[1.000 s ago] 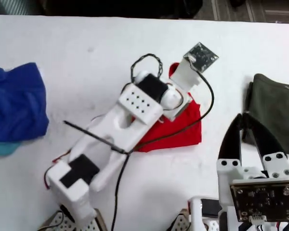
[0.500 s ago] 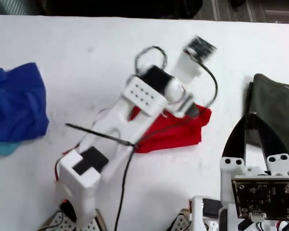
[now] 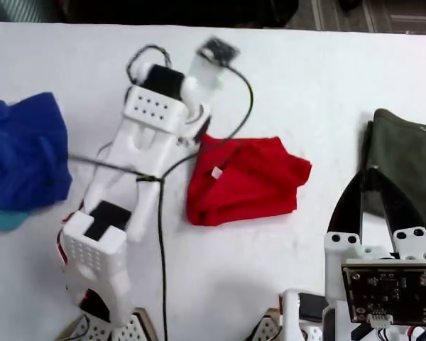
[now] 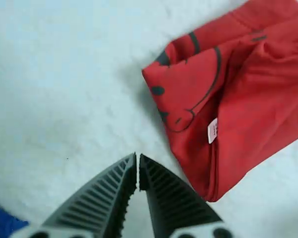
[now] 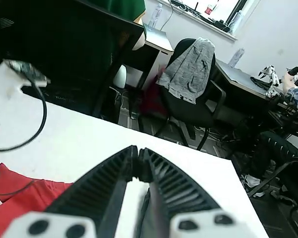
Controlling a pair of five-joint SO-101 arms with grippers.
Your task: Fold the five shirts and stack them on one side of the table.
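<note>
While the red shirt (image 3: 245,181) lies folded near the middle of the white surface (image 3: 326,85), we see the left arm (image 3: 138,153) stretched out just beside it, on the side toward the blue shirt (image 3: 25,149). From the left wrist view, the left jaws are pressed together tip to tip and hold nothing. They hang over bare surface right next to the red shirt's corner, where a black print (image 4: 181,87) and a small white tag (image 4: 212,130) show. Over on the other side, the right arm (image 3: 380,270) sits at the near edge, and the right jaws are likewise closed, nothing between them. Their tips point toward the dark green shirt (image 3: 405,167), which lies at the right edge of the surface, apart from the red one. The blue shirt is bunched at the left edge, a strip of teal cloth (image 3: 3,219) peeking out beneath it. A black cable (image 3: 160,234) trails along the left arm.
</note>
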